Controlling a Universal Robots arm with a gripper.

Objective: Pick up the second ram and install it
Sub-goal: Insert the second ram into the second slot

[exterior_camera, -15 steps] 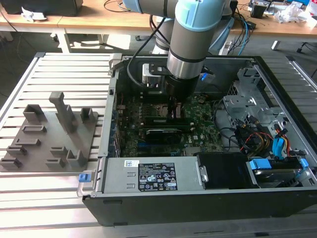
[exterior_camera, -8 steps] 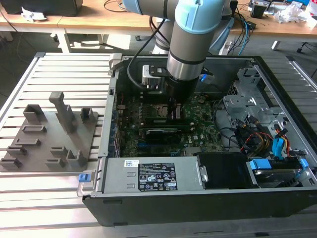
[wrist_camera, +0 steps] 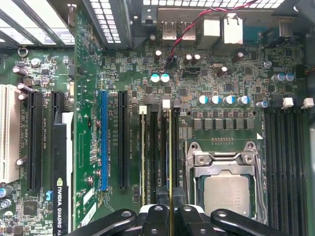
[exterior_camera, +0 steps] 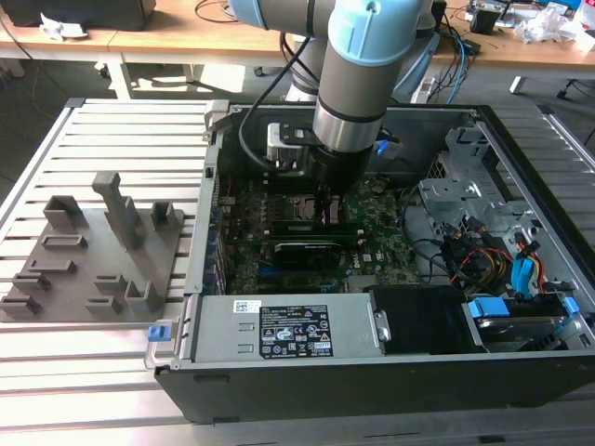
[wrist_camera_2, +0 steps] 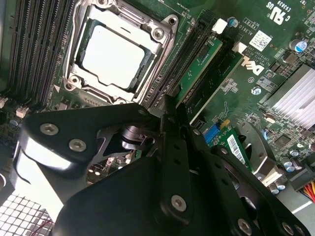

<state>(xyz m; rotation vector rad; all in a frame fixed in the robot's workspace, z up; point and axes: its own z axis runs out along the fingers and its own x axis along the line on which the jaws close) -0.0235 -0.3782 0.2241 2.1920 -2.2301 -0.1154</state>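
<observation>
My gripper reaches down into the open computer case, over the memory slots beside the CPU socket. The second ram, seen edge-on as a thin strip, stands in a slot close to the socket. The gripper is shut on its near end, one black finger on each side. In the second wrist view the stick's green face runs along the slot away from the gripper. The large green motherboard lies beneath.
Another thin stick sits in a slot farther from the socket. A graphics card lies in front of the gripper. Cables and drive bays fill the case on the exterior view's right. A grey holder tray rests outside the case on the exterior view's left.
</observation>
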